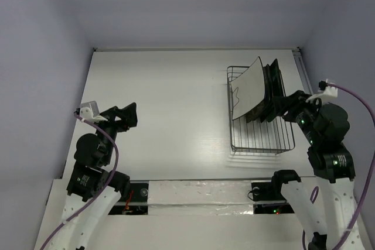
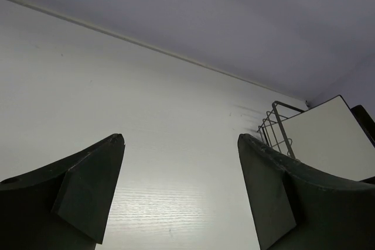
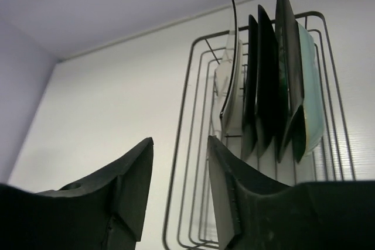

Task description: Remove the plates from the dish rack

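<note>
A: Rack location?
B: Dish rack [image 1: 262,151] on the right of the bench [image 1: 164,98]. Plates [image 3: 263,80] stand on edge in it, with the white plate [image 1: 248,89] leftmost and tilted.
A: Claws?
B: Right claw [image 3: 180,143]: jaws apart, empty, near the plates. Left claw [image 2: 180,140]: jaws apart, empty, well apart from the rack.

Top external: above near edge, looking down on whole desk [image 1: 170,103]. Left wrist: low, facing far-right corner. Right wrist: close on dish rack [image 1: 262,141], shared by all.
</note>
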`<state>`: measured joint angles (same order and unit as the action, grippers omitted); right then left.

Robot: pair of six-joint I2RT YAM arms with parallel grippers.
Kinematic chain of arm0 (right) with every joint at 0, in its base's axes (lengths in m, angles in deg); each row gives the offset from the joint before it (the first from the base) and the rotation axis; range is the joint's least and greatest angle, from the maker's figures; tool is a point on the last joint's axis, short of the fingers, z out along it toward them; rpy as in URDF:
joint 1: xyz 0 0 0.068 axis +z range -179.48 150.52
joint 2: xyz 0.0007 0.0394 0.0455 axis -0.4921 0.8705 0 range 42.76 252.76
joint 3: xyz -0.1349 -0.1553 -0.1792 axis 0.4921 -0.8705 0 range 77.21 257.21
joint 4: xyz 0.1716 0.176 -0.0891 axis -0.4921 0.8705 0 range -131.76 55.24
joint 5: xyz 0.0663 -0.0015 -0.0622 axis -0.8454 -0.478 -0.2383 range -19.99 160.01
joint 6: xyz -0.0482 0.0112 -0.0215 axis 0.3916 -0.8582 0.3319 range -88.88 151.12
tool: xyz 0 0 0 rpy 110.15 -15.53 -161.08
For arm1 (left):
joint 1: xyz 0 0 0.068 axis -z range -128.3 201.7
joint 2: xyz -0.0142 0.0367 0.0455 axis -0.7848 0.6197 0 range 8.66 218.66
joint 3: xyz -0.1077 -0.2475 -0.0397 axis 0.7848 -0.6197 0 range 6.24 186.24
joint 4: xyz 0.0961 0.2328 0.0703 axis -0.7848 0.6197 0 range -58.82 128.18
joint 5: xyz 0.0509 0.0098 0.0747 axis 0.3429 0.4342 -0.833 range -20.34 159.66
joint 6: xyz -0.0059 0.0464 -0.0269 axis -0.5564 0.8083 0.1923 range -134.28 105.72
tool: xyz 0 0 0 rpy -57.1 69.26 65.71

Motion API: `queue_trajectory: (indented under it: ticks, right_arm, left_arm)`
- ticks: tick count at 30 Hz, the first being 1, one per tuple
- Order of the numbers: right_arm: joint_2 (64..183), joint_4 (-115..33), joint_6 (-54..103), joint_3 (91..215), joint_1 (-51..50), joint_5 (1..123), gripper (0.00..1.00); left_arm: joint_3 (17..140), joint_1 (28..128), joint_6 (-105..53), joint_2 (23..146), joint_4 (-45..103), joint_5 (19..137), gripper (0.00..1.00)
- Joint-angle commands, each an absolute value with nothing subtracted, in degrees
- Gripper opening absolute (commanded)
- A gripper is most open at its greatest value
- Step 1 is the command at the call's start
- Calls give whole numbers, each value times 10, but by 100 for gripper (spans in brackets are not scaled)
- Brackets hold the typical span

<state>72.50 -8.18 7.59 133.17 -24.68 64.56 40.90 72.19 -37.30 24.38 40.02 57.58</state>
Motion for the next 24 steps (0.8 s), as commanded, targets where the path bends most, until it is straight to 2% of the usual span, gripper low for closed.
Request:
queue_trajectory:
  ticks: [1, 4, 6, 7, 8, 11, 13, 14, 16, 17, 18, 21, 24]
  right_arm:
    - [770, -89, 87, 1369, -247, 654, 52]
    - [820, -93, 94, 1382, -247, 670, 46]
    - [846, -93, 97, 1400, -247, 686, 28]
    - [869, -93, 97, 1405, -247, 690, 5]
    - [878, -96, 98, 1409, -247, 697, 0]
    - [918, -101, 102, 1422, -237, 697, 0]
    - [935, -103, 104, 1432, -221, 716, 0]
    - [952, -102, 106, 1436, -214, 729, 8]
    - [970, -98, 111, 1449, -193, 743, 25]
    - [990, -95, 114, 1455, -193, 753, 32]
    - [1001, -92, 117, 1459, -185, 758, 33]
    - [1036, -78, 120, 1473, -171, 804, 36]
    - [1056, -85, 120, 1473, -166, 825, 37]
  left_arm:
    - [418, 719, -365, 233, 373, 578, 76]
    - [418, 719, -364, 225, 374, 578, 76]
    - [417, 719, -365, 223, 374, 578, 76]
    - [415, 719, -368, 222, 372, 578, 76]
    - [415, 719, -368, 222, 372, 578, 76]
    - [413, 724, -368, 222, 372, 578, 75]
    - [412, 724, -368, 222, 370, 578, 65]
    - [412, 724, -368, 223, 368, 578, 61]
    - [410, 730, -366, 223, 364, 578, 39]
    - [410, 730, -366, 224, 363, 578, 32]
    - [410, 730, -367, 224, 364, 578, 24]
    - [409, 730, -367, 224, 364, 578, 23]
    - [410, 730, -367, 229, 365, 578, 32]
